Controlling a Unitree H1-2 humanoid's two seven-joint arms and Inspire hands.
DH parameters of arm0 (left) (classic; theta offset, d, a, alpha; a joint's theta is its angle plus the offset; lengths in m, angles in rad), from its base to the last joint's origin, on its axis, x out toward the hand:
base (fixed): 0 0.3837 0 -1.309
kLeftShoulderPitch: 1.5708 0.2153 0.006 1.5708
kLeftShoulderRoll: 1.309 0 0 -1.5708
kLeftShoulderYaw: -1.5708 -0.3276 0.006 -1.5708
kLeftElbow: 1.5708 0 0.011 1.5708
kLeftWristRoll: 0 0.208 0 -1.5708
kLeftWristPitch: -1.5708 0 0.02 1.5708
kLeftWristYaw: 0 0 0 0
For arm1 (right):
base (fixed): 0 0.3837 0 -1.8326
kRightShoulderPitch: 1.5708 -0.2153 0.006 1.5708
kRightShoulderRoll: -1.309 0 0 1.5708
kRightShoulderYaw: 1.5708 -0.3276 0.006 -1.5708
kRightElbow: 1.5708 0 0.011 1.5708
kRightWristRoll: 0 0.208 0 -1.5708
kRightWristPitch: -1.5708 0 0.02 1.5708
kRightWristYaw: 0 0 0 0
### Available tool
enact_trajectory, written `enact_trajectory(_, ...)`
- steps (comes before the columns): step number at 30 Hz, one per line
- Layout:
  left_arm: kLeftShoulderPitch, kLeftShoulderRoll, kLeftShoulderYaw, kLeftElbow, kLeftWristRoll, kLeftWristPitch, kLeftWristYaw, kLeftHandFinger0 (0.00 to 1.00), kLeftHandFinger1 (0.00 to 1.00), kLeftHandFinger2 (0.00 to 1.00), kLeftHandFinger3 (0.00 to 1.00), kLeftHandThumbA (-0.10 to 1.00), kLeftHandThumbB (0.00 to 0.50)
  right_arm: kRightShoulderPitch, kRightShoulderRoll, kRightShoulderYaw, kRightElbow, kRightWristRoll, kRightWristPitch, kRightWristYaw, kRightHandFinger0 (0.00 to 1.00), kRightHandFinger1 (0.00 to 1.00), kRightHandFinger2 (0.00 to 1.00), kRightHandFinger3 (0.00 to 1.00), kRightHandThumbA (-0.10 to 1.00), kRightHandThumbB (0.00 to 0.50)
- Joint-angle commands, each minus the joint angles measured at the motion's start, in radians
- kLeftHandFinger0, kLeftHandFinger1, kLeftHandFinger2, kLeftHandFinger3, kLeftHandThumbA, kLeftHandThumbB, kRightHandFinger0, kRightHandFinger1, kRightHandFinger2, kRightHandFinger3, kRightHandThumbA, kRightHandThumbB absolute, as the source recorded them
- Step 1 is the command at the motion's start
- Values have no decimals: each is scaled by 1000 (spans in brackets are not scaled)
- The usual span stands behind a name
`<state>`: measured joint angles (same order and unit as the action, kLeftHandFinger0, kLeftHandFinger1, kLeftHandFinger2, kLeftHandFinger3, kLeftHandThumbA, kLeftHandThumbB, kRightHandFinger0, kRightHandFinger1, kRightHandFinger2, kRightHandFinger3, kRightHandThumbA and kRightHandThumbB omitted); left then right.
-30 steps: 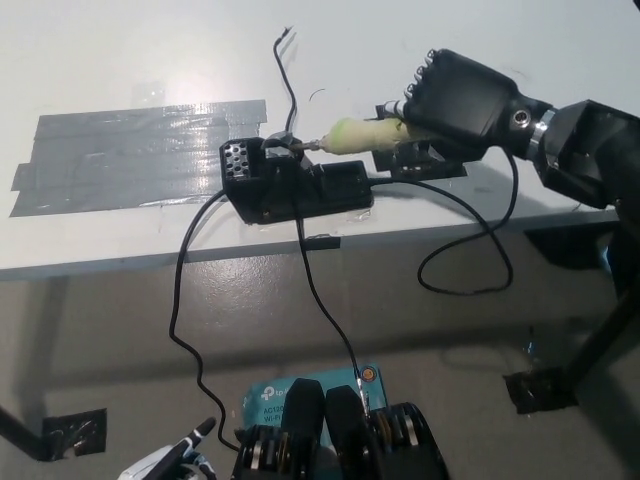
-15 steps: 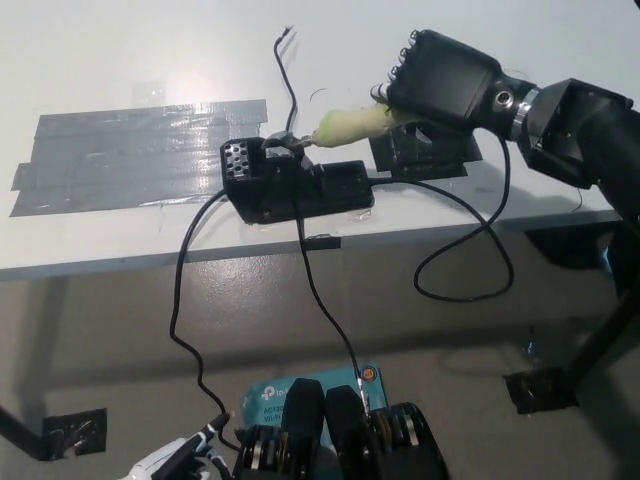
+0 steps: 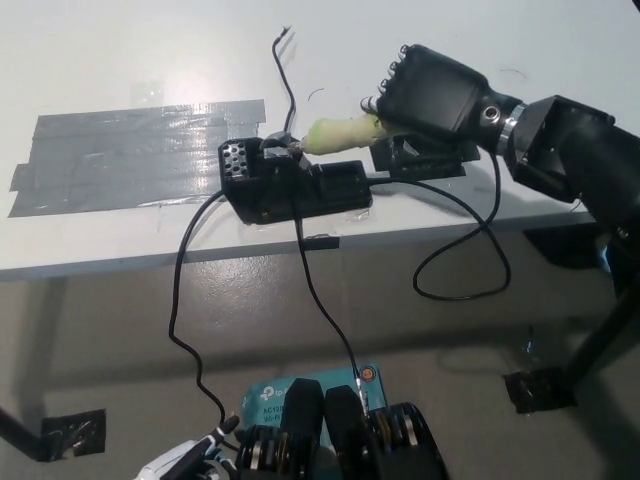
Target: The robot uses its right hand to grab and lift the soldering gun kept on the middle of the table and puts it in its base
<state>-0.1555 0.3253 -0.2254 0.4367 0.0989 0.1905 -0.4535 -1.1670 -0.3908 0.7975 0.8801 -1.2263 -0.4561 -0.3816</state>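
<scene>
The black base (image 3: 295,187) sits near the front edge of the white counter (image 3: 120,60), and everything else arranges itself around it. Just to its right and slightly above, the black right hand (image 3: 428,90) is clamped around the soldering gun (image 3: 335,132) by its pale yellow-green handle, with the arm reaching in from the right side. The gun lies almost level, raised off the counter, its metal tip pointing left and meeting the wire holder on top of the base, close to the perforated block at the base's left end. Left of the base, a broad patch of grey tape (image 3: 130,155) is stuck flat on the counter. Behind the base a thin black wire (image 3: 288,80) snakes toward the far side of the counter. Black cables (image 3: 185,300) drop from the base over the front edge, and another loops down to its right. Far below the base, at the bottom edge, only a sliver of the white left hand (image 3: 185,465) shows, and I cannot tell how it is set.
</scene>
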Motion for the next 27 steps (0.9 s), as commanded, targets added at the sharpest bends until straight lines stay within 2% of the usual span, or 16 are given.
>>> enact_trajectory(1, 0, -9, -5, -41, 10, 31, 13, 0, 0, 76, 335, 1000, 500, -45, 10, 15, 2, -24, 41, -24, 0, 0, 113, 474, -95, 321)
enact_trajectory(4, -2, -12, -10, -37, 15, 7, 16, 0, 0, 53, 309, 1000, 500, -59, 29, 15, 22, -18, 61, -3, 0, 0, 107, 484, -100, 298)
enact_trajectory(6, -7, -18, -17, -37, 25, 18, 21, 0, 0, 56, 300, 1000, 500, -74, 39, 12, 60, -4, 46, -25, 0, 0, 118, 472, -81, 243)
enact_trajectory(8, -5, -19, -17, -51, 30, 37, 26, 0, 0, 51, 307, 1000, 500, -87, 56, 9, 87, 2, 51, -29, 0, 0, 109, 419, -41, 252)
enact_trajectory(11, -8, -17, -25, -63, 29, 36, 14, 0, 0, 73, 303, 1000, 500, -101, 61, 26, 100, -21, 65, -57, 0, 0, 133, 373, -23, 304)
enact_trajectory(12, -11, -19, -25, -62, 31, 41, 17, 0, 0, 79, 293, 1000, 500, -122, 61, 60, 100, -59, 81, -26, 0, 0, 191, 458, -57, 265)
enact_trajectory(13, -13, -20, -28, -64, 33, 41, 18, 0, 0, 88, 288, 1000, 500, -126, 59, 65, 102, -58, 82, -26, 0, 0, 253, 467, -59, 271)
enact_trajectory(15, -17, -19, -29, -73, 33, 47, 15, 0, 0, 100, 287, 1000, 500, -154, 66, 93, 128, -79, 96, -74, 0, 0, 254, 462, -100, 281)
enact_trajectory(16, -18, -19, -29, -70, 33, 37, 17, 0, 0, 100, 284, 1000, 500, -163, 67, 92, 129, -68, 89, -70, 0, 0, 227, 374, -100, 258)
enact_trajectory(19, -20, -20, -29, -80, 45, 30, 32, 0, 0, 74, 268, 1000, 500, -201, 62, 134, 139, -95, 79, -80, 0, 0, 248, 340, -100, 243)
enact_trajectory(22, -24, -15, -30, -97, 48, 57, 25, 0, 0, 89, 284, 1000, 500, -245, 64, 181, 187, -115, 58, -182, 0, 0, 262, 280, -100, 300)
enact_trajectory(23, -26, -15, -31, -95, 49, 57, 24, 0, 0, 74, 273, 1000, 500, -259, 61, 194, 184, -119, 57, -143, 0, 0, 286, 378, -100, 283)
enact_trajectory(24, -24, -16, -30, -98, 48, 62, 26, 0, 0, 71, 265, 1000, 500, -271, 60, 212, 185, -129, 60, -108, 0, 4, 325, 520, -14, 252)
enact_trajectory(25, -20, -14, -32, -103, 50, 65, 24, 0, 0, 68, 266, 1000, 500, -274, 65, 208, 198, -111, 53, -99, 0, 9, 333, 623, 26, 279)
enact_trajectory(26, -20, -15, -28, -107, 52, 70, 32, 0, 0, 58, 253, 1000, 500, -279, 63, 209, 199, -105, 45, -97, 0, 1, 325, 701, -21, 301)
enact_trajectory(27, -27, -14, -33, -103, 56, 75, 28, 0, 0, 71, 271, 1000, 500, -288, 57, 219, 189, -115, 52, -83, 0, 0, 316, 662, -20, 301)
